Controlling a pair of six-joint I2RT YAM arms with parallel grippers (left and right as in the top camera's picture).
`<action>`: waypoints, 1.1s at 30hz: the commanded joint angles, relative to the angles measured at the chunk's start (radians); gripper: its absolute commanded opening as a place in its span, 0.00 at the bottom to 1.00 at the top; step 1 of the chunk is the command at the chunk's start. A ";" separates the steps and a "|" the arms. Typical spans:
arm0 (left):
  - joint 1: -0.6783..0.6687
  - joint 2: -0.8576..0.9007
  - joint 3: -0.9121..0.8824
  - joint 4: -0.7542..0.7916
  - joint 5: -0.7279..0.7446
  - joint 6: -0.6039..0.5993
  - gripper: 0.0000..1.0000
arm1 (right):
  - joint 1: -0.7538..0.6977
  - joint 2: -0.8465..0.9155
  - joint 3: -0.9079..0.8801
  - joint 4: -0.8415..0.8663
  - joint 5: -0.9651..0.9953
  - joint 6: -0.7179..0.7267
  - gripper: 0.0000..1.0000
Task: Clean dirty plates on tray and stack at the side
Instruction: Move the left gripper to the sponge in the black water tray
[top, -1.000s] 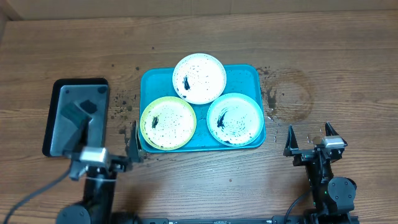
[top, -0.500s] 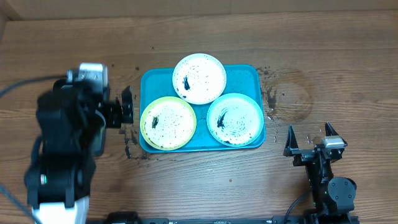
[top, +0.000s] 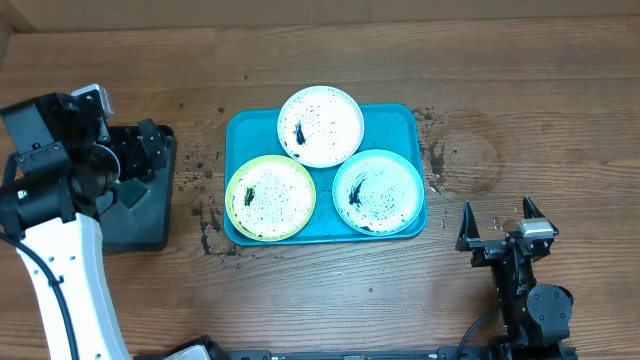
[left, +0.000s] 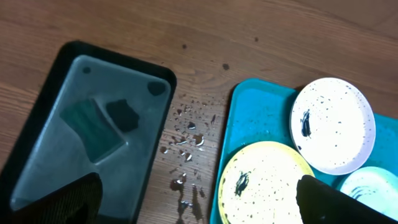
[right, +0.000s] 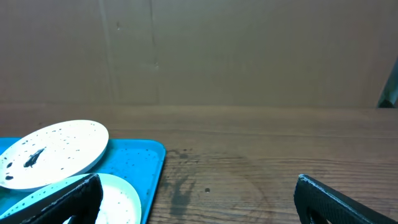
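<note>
Nothing was cleaned yet: the white plate, green plate and aqua plate lay speckled on the blue tray mid-bench, none stacked aside. The left claw and right claw both gaped wide, empty.

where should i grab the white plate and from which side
By its far rim, where the white plate juts past the tray's far edge. No tray wall blocks that stretch and it seems to sit clear of the table, so a finger could likely slide under. Come from above at the far side; the yellow-green plate and aqua plate crowd its near edge.
</note>
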 joint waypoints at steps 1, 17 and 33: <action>0.006 0.026 0.028 -0.003 -0.105 -0.139 1.00 | 0.000 -0.008 -0.010 0.003 -0.005 -0.001 1.00; 0.027 0.290 0.315 -0.267 -0.286 -0.161 1.00 | 0.000 -0.008 -0.010 0.003 -0.005 -0.001 1.00; 0.122 0.524 0.310 -0.195 -0.292 -0.251 1.00 | 0.000 -0.008 -0.010 0.003 -0.005 -0.001 1.00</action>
